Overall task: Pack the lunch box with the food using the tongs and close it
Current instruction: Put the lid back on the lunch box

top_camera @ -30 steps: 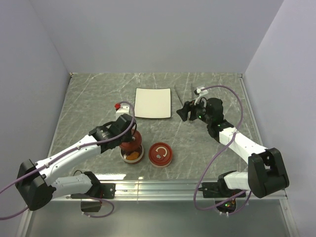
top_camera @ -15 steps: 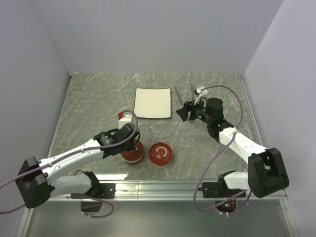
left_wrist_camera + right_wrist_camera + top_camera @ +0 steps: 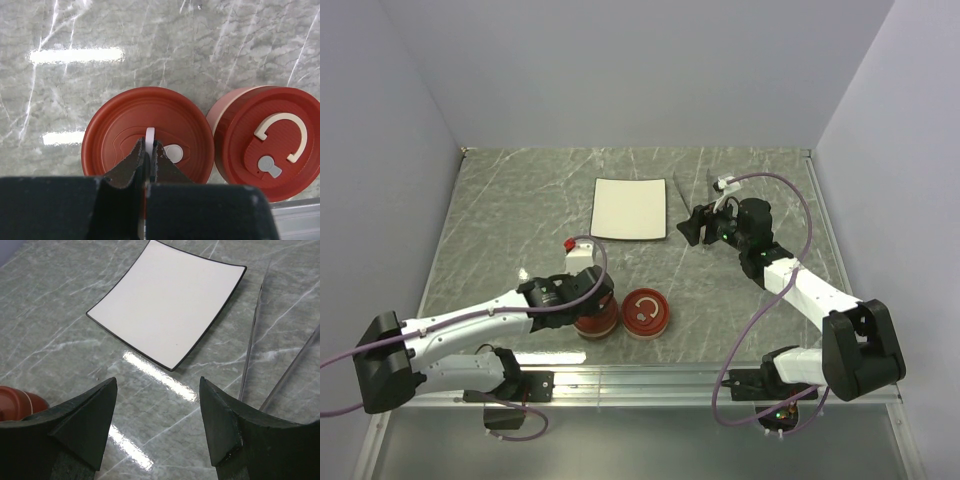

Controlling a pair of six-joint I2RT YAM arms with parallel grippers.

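Desk (image 3: 500,200) of grey-green marble pattern carries everything. Toward its far side lies the white plate (image 3: 630,208), bare, with no food showing on it; the morsels are out of sight, probably under the lids. Near the front edge the lunch box stands as two round red tubs just beside each other, the left tub (image 3: 112,135) and the right tub (image 3: 235,150), each with a red lid on. Just right of the plate the tongs (image 3: 251,340) lie flat on the desk, thin and silvery. The right end effector (image 3: 157,382) hovers near them, spread wide and holding nothing. The left end effector (image 3: 148,146) sits over the left tub, pressed together on the lid handle (image 3: 150,133), a slim white strip at the lid's middle.

The lid looks light, stiff and glossy. Its handle is the only raised part, so a narrow pinch there may let it swing or twist. The tongs look springy and slick; lying flat, they would be best taken across both arms near the middle.
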